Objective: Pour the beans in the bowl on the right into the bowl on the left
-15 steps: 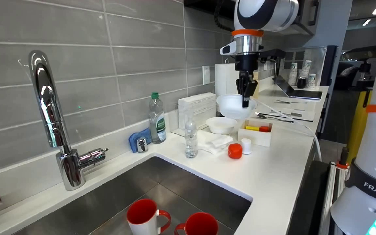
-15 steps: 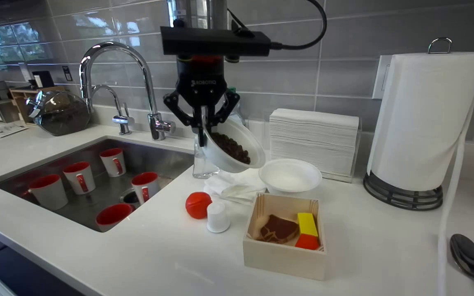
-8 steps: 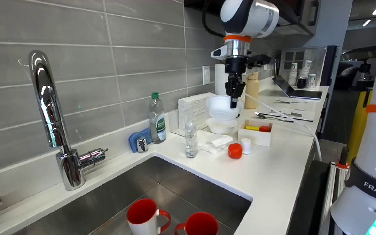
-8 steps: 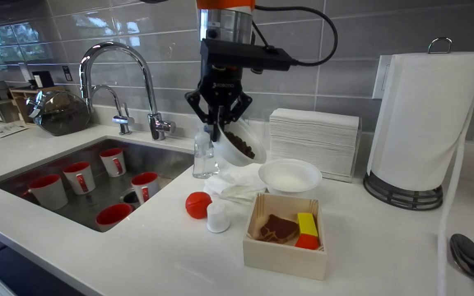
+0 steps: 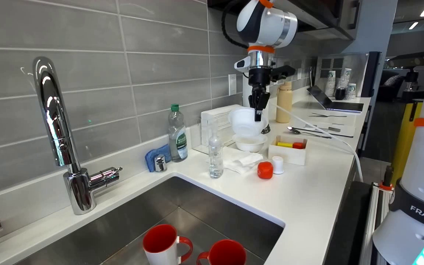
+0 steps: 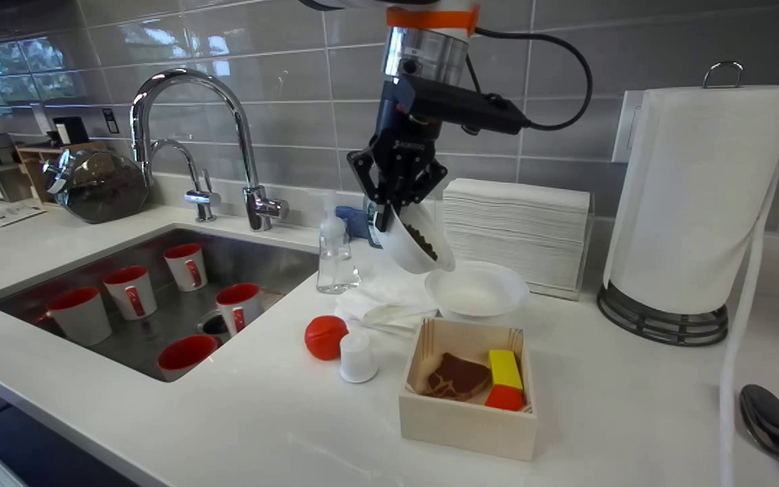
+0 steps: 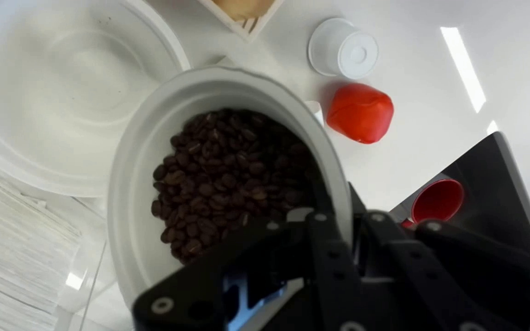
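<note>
My gripper (image 6: pixel 384 220) is shut on the rim of a white bowl (image 6: pixel 404 245), which also shows in the wrist view (image 7: pixel 131 184). The bowl is held in the air and tilted. Dark brown beans (image 7: pixel 219 179) lie inside it; a few show in an exterior view (image 6: pixel 422 242). A second white bowl (image 6: pixel 481 291) stands upright on the counter, just below and beside the held bowl's lower rim. In the wrist view this standing bowl (image 7: pixel 99 73) has no beans, only tiny specks. In an exterior view the held bowl (image 5: pixel 241 123) appears right above the standing bowl (image 5: pixel 248 145).
A napkin stack (image 6: pixel 514 233) stands behind the bowls. A wooden box (image 6: pixel 467 426) sits in front. A white napkin (image 6: pixel 383 304), clear bottle (image 6: pixel 335 260), red object (image 6: pixel 326 337) and white cup (image 6: pixel 358 358) are nearby. The sink (image 6: pixel 254 253) holds red-and-white mugs. A paper towel roll (image 6: pixel 700 203) stands upright.
The gripper has carried the held bowl toward the standing bowl and the wall. The wrist and held bowl have tilted further, and fewer beans show in an exterior view. The standing bowl has not moved.
</note>
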Tool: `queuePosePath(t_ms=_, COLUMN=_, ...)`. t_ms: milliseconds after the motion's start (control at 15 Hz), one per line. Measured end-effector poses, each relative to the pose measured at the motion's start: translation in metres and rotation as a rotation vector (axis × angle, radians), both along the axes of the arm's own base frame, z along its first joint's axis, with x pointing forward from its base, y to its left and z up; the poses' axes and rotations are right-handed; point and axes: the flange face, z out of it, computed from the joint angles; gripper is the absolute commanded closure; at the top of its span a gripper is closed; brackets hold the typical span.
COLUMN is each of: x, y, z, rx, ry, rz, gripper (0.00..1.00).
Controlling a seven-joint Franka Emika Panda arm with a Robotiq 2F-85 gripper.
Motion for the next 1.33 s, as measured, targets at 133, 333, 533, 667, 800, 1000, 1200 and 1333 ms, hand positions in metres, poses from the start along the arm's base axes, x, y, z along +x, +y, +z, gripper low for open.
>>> queuePosePath(t_ms=133, x=0.004, y=-0.015, z=0.000, rx=0.027, ry=0.024, rz=-0.014, gripper=1.00)
queuePosePath(t_ms=333, x=0.006, y=-0.033, z=0.002, rx=0.079, ry=0.063, rz=-0.037, gripper=1.00)
queuePosePath(t_ms=533, x=0.008, y=-0.046, z=0.005, rx=0.130, ry=0.100, rz=-0.061, gripper=1.00)
queuePosePath(t_ms=667, x=0.008, y=-0.054, z=0.004, rx=0.160, ry=0.127, rz=-0.077, gripper=1.00)
queuePosePath(t_ms=800, x=0.010, y=-0.060, z=0.002, rx=0.195, ry=0.156, rz=-0.094, gripper=1.00)
queuePosePath(t_ms=1000, x=0.012, y=-0.069, z=-0.003, rx=0.243, ry=0.196, rz=-0.115, gripper=1.00)
queuePosePath(t_ms=1200, x=0.018, y=-0.077, z=-0.004, rx=0.297, ry=0.233, rz=-0.128, gripper=1.00)
queuePosePath(t_ms=1333, x=0.023, y=-0.084, z=-0.004, rx=0.331, ry=0.254, rz=-0.135, gripper=1.00)
